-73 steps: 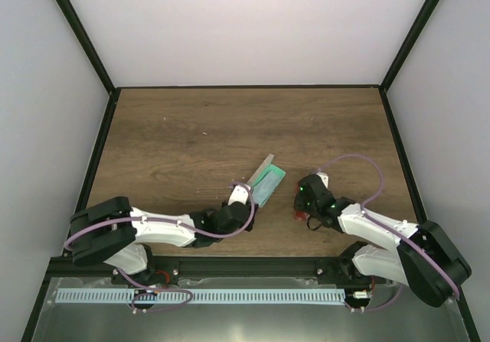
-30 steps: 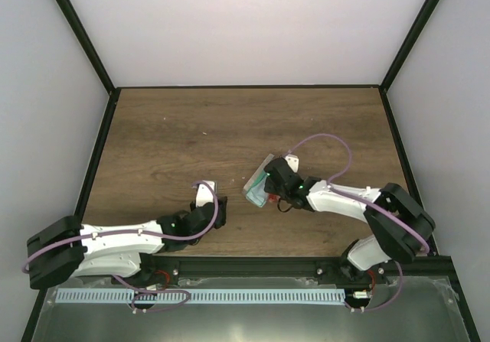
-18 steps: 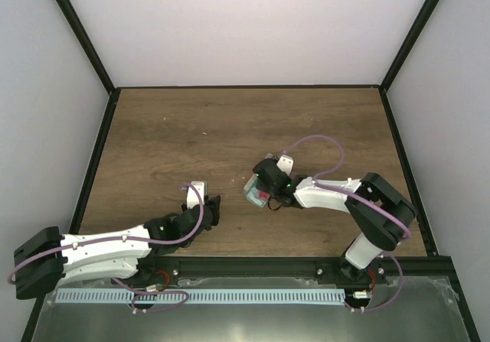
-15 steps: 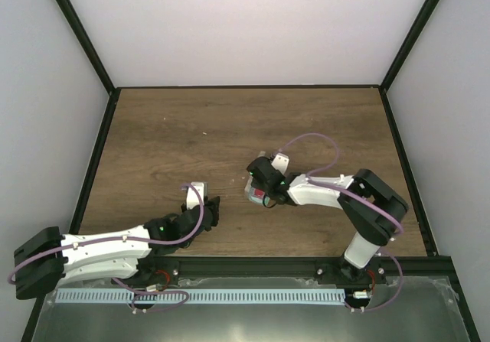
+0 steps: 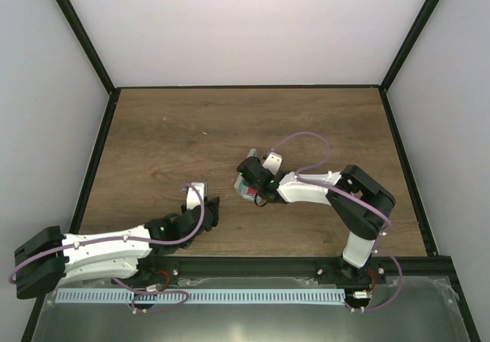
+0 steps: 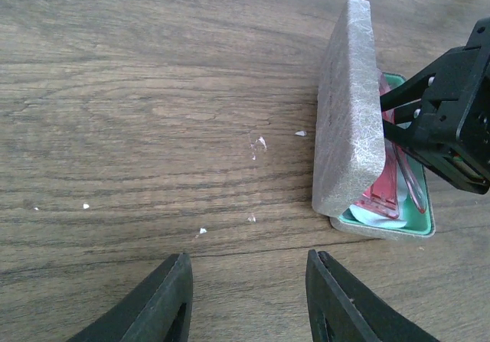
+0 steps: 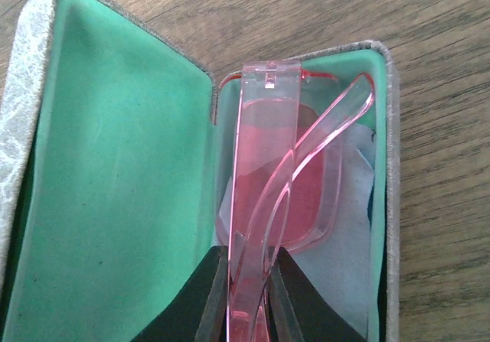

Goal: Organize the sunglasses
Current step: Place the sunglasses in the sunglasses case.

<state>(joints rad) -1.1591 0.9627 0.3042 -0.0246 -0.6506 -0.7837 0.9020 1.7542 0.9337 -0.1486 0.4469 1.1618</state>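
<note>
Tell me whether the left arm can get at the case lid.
Probably yes. The left hand is open, with only bare table between it and the lid; the right hand, holding the sunglasses, sits on the lid's far side.

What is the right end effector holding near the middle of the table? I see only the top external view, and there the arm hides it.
Observer: In the right wrist view, the right end effector is shut on the folded sunglasses, which have a red frame.
Operator: Are they inside something?
Observer: Yes. They stand on edge in the base of an open grey case with a green lining.
Operator: Is the base empty below them?
Observer: No, a pale cloth lies under the sunglasses.
Operator: And the left end effector?
Observer: In the left wrist view, the left end effector is open and empty over the table, apart from the case.
</note>
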